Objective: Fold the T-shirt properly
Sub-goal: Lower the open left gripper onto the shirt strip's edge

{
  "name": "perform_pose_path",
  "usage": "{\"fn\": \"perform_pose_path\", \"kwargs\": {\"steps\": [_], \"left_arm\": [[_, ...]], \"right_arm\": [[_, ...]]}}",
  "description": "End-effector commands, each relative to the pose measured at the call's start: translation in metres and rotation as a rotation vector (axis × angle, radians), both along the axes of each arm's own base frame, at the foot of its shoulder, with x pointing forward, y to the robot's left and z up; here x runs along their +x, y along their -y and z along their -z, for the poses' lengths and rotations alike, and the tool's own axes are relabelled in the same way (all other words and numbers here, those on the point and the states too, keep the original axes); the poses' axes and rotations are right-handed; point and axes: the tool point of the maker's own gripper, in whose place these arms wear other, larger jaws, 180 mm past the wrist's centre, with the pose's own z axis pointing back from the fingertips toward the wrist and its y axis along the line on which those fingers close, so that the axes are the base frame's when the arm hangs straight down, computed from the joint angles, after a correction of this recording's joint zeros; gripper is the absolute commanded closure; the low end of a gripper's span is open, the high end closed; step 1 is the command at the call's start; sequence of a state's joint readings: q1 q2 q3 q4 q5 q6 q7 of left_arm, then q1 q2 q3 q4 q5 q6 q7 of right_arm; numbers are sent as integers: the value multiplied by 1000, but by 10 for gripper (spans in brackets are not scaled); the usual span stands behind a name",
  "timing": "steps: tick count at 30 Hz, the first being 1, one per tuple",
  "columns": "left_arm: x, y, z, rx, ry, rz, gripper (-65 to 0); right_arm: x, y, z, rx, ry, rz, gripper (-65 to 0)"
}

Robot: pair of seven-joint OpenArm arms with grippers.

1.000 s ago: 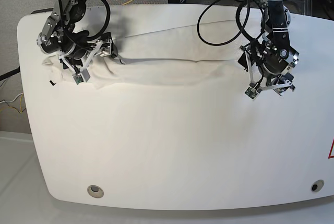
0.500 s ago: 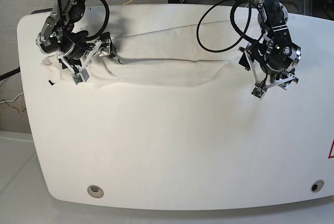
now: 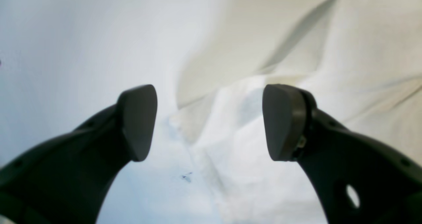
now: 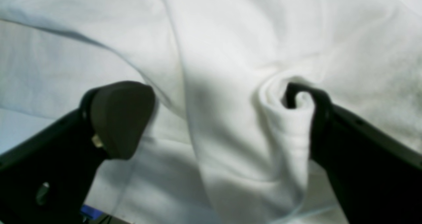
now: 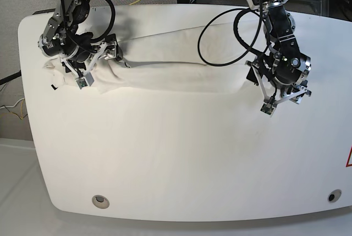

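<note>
The white T-shirt (image 5: 176, 73) lies as a long rumpled band across the back of the white table (image 5: 176, 159); a small black tag (image 5: 54, 87) shows at its left end. My right gripper (image 5: 110, 57) is down on the band's left end. In the right wrist view it (image 4: 217, 118) is open, with a thick fold of shirt (image 4: 230, 52) between the jaws and cloth curled over one fingertip (image 4: 310, 102). My left gripper (image 5: 257, 80) is at the band's right end. In the left wrist view it (image 3: 209, 121) is open and empty, straddling the shirt's edge (image 3: 296, 36).
Black cables (image 5: 220, 38) loop from the left arm over the back of the table. Two round holes (image 5: 99, 201) (image 5: 332, 196) sit near the front edge. A red mark (image 5: 348, 159) is at the right edge. Cluttered floor lies behind the table.
My left arm has turned a little, keeping its gripper at the shirt's right end. The right arm and the shirt's left end have barely moved.
</note>
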State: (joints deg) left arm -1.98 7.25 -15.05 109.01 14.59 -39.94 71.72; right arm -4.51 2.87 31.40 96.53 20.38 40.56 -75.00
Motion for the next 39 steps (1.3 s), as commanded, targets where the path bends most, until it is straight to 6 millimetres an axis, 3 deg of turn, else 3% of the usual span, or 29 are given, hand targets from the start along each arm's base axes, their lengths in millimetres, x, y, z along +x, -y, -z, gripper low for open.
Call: {"fn": "perform_pose_path", "kwargs": {"steps": [1, 10, 22, 26, 32, 39], "left_arm": [[16, 13, -17, -16, 63, 14, -474], [29, 11, -30, -17, 103, 7, -474], [37, -29, -44, -37, 156, -137, -474], [39, -33, -47, -42, 165, -151, -474], [37, -33, -42, -46, 151, -154, -474], [25, -38, -15, -79, 76, -183, -474]], "right_arm": [[-17, 11, 10, -55, -93, 2, -644], [-17, 11, 10, -54, -94, 2, -644], [-17, 11, 10, -54, -94, 2, -644], [-17, 11, 10, -52, -92, 2, -644], [-16, 9, 9, -48, -90, 0, -644], [-16, 10, 9, -51, -90, 0, -644]]}}
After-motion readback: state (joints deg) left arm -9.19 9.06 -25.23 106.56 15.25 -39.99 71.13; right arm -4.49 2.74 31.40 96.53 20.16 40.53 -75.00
